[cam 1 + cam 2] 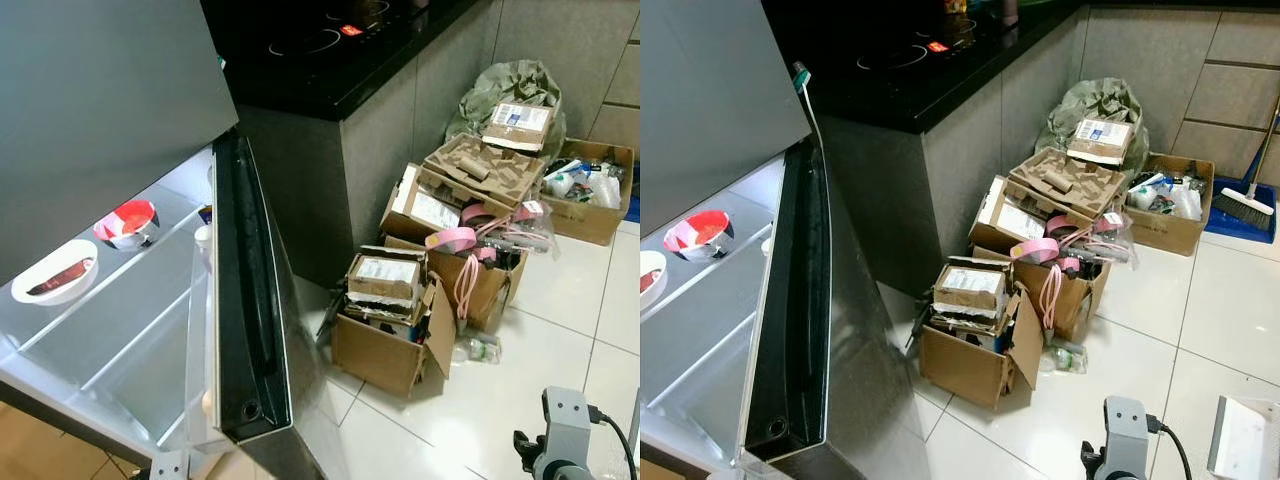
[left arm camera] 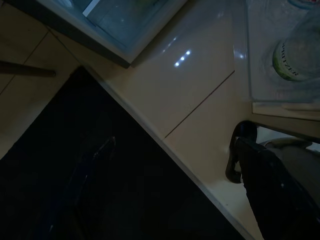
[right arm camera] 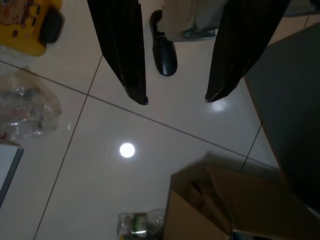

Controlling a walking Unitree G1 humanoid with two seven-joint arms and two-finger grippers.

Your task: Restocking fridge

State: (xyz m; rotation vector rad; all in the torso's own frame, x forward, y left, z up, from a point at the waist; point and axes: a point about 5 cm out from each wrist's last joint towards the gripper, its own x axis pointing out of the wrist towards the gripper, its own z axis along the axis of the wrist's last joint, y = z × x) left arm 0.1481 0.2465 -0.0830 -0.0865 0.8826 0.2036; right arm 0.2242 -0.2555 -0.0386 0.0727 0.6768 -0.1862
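**Fridge open, both arms idle**

On fridge shelf (image 1: pixel 120 290): white bowl (image 1: pixel 55 272) w/ dark-red food, foil bowl (image 1: pixel 130 222) w/ red contents. Floor boxes (image 1: pixel 385 345) hold packets. Right gripper (image 3: pixel 176 99) released, above tiles; left gripper (image 2: pixel 165 200): can't tell.

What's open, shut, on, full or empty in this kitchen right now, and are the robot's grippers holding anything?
Fridge door: open.
Red bowl: on the fridge shelf, upright.
White dish: on the shelf, holding something dark red.
Hob: red light lit.
Front box: open, stuffed full.
Back box: open, full.
Right gripper: open, empty, above the floor.
Left gripper: too dark to judge.
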